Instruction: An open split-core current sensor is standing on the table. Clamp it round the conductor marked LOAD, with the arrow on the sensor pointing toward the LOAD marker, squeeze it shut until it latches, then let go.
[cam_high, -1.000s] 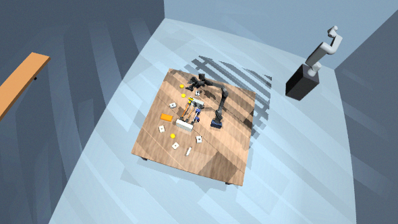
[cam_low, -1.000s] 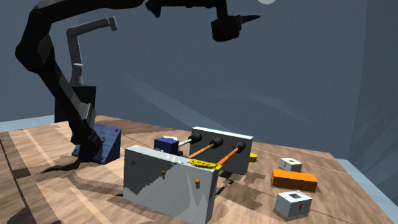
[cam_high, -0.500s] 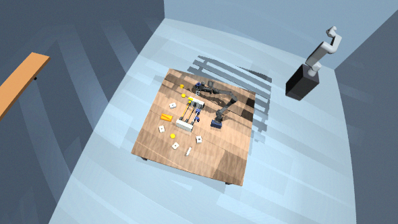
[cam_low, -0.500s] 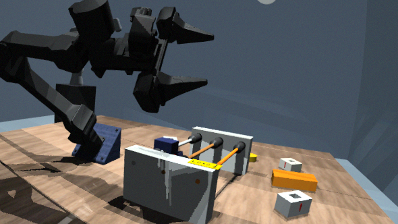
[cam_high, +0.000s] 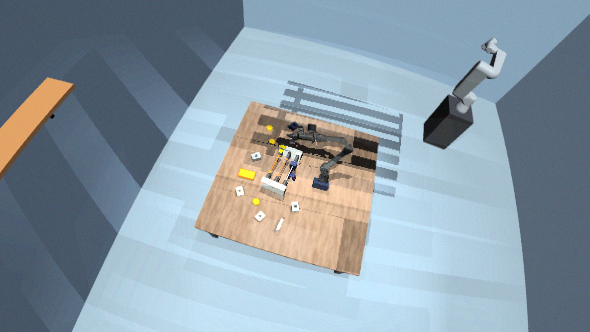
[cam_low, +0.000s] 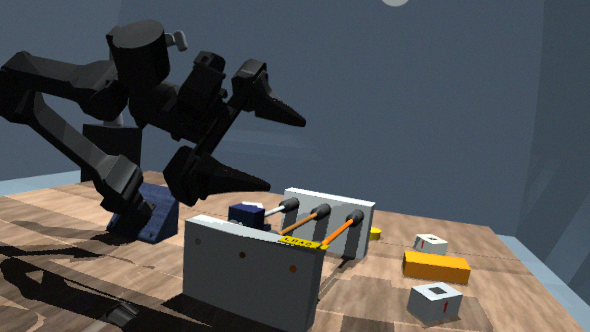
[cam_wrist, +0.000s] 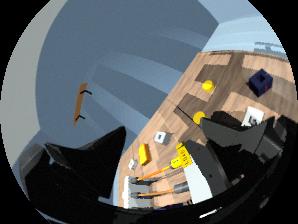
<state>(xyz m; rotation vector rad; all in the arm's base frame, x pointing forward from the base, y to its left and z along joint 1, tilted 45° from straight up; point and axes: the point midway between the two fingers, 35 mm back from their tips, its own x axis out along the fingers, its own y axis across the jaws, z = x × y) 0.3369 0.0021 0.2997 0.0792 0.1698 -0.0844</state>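
My gripper (cam_high: 291, 136) (cam_low: 286, 156) (cam_wrist: 164, 125) is open and empty, raised above the table beyond the LOAD end of the rack. The yellow LOAD marker (cam_low: 303, 243) (cam_wrist: 183, 155) lies on top of the near white end plate (cam_low: 250, 275), beside the orange conductor (cam_low: 341, 229) (cam_wrist: 152, 173). A dark blue body (cam_low: 246, 216) (cam_high: 293, 165) stands at the white conductor's side of the rack; its opening and arrow are unclear. Another dark blue block (cam_wrist: 260, 81) (cam_high: 294, 126) with a hole and a red mark stands apart on the table. Which one is the open sensor I cannot tell.
The far end plate (cam_low: 330, 200) holds the conductors' black sockets; a brown conductor (cam_low: 300, 223) runs in the middle. An orange-yellow bar (cam_high: 246, 174) (cam_low: 436, 267), white blocks with holes (cam_high: 256, 156) (cam_low: 434, 302) and yellow discs (cam_high: 256, 201) (cam_wrist: 208, 86) stand around the rack.
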